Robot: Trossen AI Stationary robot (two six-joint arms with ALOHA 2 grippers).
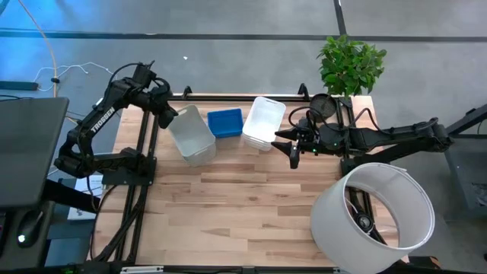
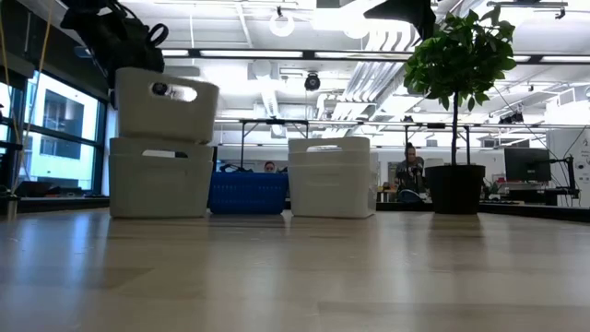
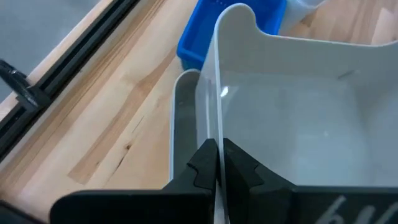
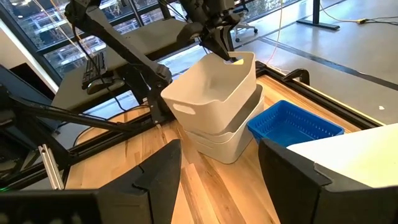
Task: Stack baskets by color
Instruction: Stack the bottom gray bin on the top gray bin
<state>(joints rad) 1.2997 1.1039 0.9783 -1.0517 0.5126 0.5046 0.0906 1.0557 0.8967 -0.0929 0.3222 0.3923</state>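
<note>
Two grey baskets are at my left side, at about ten o'clock on the table. My left pincer (image 3: 217,163) pinches the rim of the top grey basket (image 1: 187,124), holding it tilted over the lower grey basket (image 2: 161,178) so it can drop inside, I think. The blue basket (image 1: 224,122) sits just beside them at twelve o'clock. The white baskets (image 1: 263,122) come next, at one o'clock, already nested. My right pincer (image 1: 294,148) waits spread apart, near the white ones, holding nothing.
</note>
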